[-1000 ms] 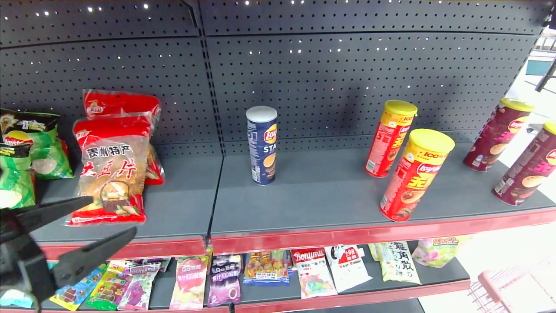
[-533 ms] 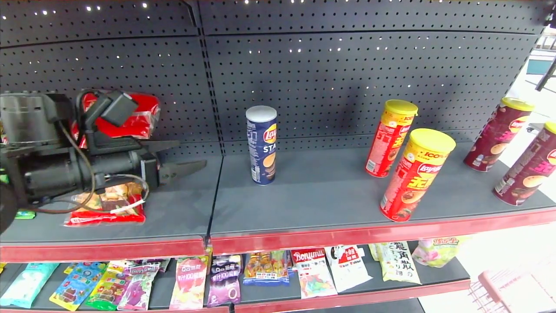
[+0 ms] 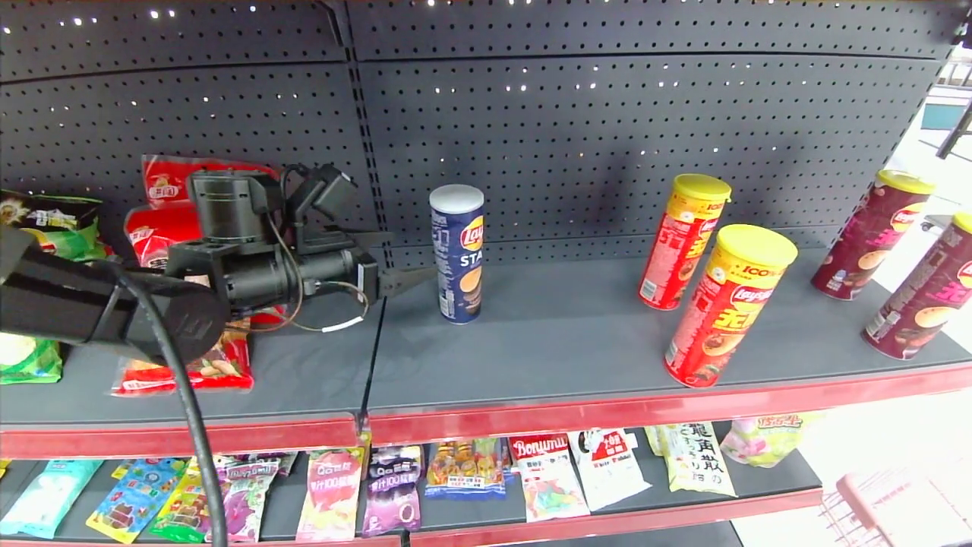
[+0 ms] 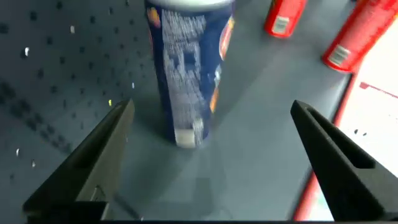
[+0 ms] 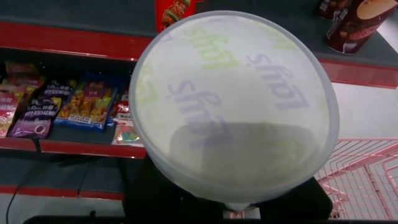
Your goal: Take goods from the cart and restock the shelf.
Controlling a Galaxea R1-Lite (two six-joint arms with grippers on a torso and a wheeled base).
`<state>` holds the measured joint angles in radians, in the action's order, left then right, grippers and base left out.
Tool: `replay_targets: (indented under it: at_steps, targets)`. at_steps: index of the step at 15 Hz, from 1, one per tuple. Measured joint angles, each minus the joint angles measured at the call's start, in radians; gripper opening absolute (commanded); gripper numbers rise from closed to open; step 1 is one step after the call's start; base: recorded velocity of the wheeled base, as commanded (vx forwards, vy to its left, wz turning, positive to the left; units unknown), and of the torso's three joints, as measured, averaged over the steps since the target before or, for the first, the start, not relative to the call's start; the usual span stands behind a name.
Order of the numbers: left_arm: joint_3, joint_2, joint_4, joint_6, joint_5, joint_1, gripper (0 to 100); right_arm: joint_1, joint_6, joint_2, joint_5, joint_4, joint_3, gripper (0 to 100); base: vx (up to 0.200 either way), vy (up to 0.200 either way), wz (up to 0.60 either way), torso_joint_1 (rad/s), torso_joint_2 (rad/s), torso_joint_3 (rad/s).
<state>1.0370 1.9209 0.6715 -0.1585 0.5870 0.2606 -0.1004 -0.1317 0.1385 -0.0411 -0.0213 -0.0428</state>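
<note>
Holding anything, the right gripper (image 5: 230, 200)?

Yes, a can (image 5: 233, 106). Its round clear lid faces the wrist camera, with pale green mirrored lettering showing through. The can covers the fingers. It hangs in the air with only the gripper's dark body under it, so they are clamped on it.

Where is it?

Out in front of the shelf (image 5: 62, 37), off its red front edge. The pink cart (image 5: 367, 180) shows beyond it, low on one side, and packets (image 5: 62, 106) on the lower board lie behind it.

And the left gripper (image 3: 410, 257)?

Over the upper board of the shelf (image 3: 547, 334), with its fingers spread wide and released. In its wrist view the gripper (image 4: 212, 107) frames the blue can (image 4: 186, 74), which stands beyond the tips, near but apart from them.

What does that one look like?

The blue can (image 3: 457, 254) is upright with a white lid. It stands just right of the seam between the two boards, close to the pegboard (image 3: 607, 137).

What else is around?

Two red cans (image 3: 683, 243) with yellow lids stand further right, one nearer the front edge than the other. Two maroon cans (image 3: 869, 235) are at the right end. The red cans (image 4: 283, 15) also show past the blue one from the left wrist.

Anything in the way?

The left arm (image 3: 99, 304) lies across the red bags (image 3: 220, 368) and covers most of them. Green bags (image 3: 30, 357) sit at the far left. Packets (image 3: 395, 486) line the board below, and the cart (image 3: 896, 501) shows at the lower right.
</note>
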Motion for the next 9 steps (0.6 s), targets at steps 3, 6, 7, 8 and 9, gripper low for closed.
replay_targets:
  at_steps: [3,6,7,8,9]
  targets:
    - [0.1,0.076,0.0,0.001,-0.036,0.025,100,-0.001,0.0,0.003,-0.001,0.0,0.0,0,0.0,0.0,0.0,0.0,0.0,0.0]
    - [0.156,0.126,-0.001,0.001,-0.055,0.032,100,0.001,0.0,0.003,-0.002,0.0,0.0,0,0.0,0.0,0.0,0.0,0.0,0.0]
    - [0.173,0.14,0.001,0.001,-0.065,0.034,100,0.001,0.0,0.004,-0.002,0.0,0.0,0,0.0,0.0,0.0,0.0,0.0,0.0]
    - [0.193,0.154,0.001,0.001,-0.071,0.035,100,0.001,0.0,0.004,-0.002,0.0,0.0,0,0.0,0.0,0.0,0.0,0.0,0.0]
    - [0.214,0.17,0.002,0.001,-0.082,0.035,100,0.001,0.0,0.005,-0.002,0.0,0.0,0,0.0,0.0,0.0,0.0,0.0,0.0]
